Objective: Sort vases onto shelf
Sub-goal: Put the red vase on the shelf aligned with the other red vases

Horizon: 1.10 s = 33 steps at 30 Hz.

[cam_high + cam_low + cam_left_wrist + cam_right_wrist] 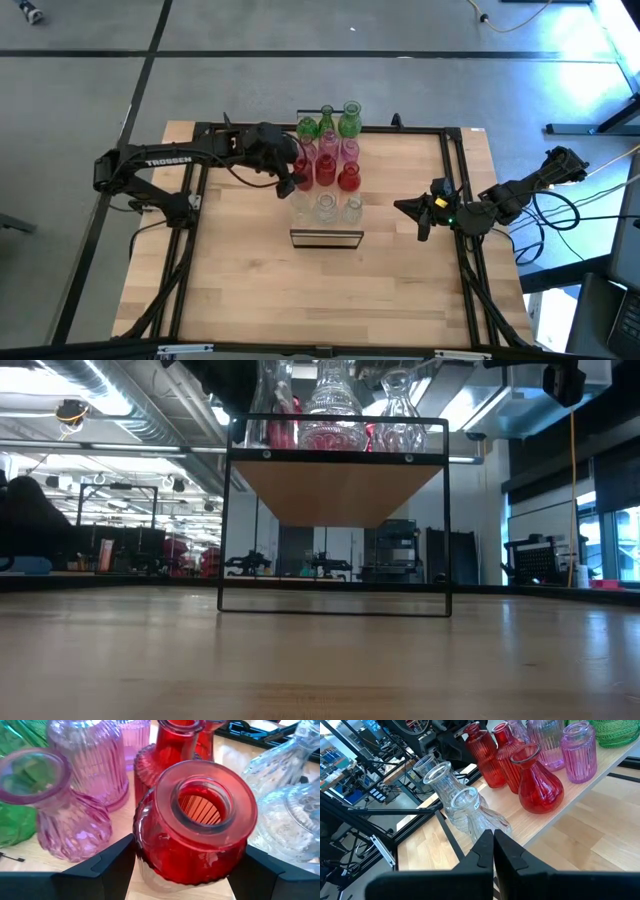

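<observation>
Several glass vases stand by their bases in rows on the shelf (pixel 326 238), a raised wood board (pixel 335 490) on a dark frame. Green ones (pixel 348 122) are farthest, then pink (pixel 328 147), red (pixel 349 178) and clear (pixel 326 207). My left gripper (pixel 296 178) is at the shelf's left side, open. One of its fingers (pixel 112 862) stands on each side of the leftmost red vase (pixel 200 815). My right gripper (pixel 408 207) hangs shut to the right of the shelf, holding nothing, its tips (pixel 493 837) pointing at the clear vases (pixel 465 810). My left gripper comes at the red vase's ribbed body (pixel 150 855) slanting down from the table's left, one finger on each side. The vase stands upright on the shelf. The finger edges sit right against the glass, and I cannot tell whether they touch it.
Pink vases (pixel 60 815) and clear ones (pixel 285 805) crowd close on both sides of the red vase, with another red one (pixel 175 745) just behind. Black frame rails (pixel 455 180) border the wooden tabletop (pixel 320 300), which stretches from the shelf to the near edge.
</observation>
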{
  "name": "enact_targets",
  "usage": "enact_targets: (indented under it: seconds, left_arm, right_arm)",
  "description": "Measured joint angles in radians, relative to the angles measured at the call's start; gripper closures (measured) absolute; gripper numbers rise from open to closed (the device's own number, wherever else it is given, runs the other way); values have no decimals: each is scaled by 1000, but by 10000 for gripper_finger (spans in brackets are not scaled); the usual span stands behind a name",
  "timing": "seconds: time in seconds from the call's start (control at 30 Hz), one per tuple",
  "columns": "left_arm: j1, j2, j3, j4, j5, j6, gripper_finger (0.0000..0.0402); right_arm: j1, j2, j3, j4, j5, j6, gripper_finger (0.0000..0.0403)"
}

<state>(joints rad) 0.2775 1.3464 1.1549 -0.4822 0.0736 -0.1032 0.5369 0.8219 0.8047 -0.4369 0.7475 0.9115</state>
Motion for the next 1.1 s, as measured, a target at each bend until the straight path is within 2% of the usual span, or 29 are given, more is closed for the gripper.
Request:
enact_targets:
  seconds: [0.43,0.77,1.1]
  left_arm:
    - [24,0,2,-4,36,-21,131]
    - [32,-1,2,-19,72,-43,75]
    - [29,-17,2,-45,73,-55,65]
  right_arm:
    - [0,0,0,1,-8,0,402]
    - [0,0,0,16,-8,-4,402]
    - [0,0,0,17,-8,-7,402]
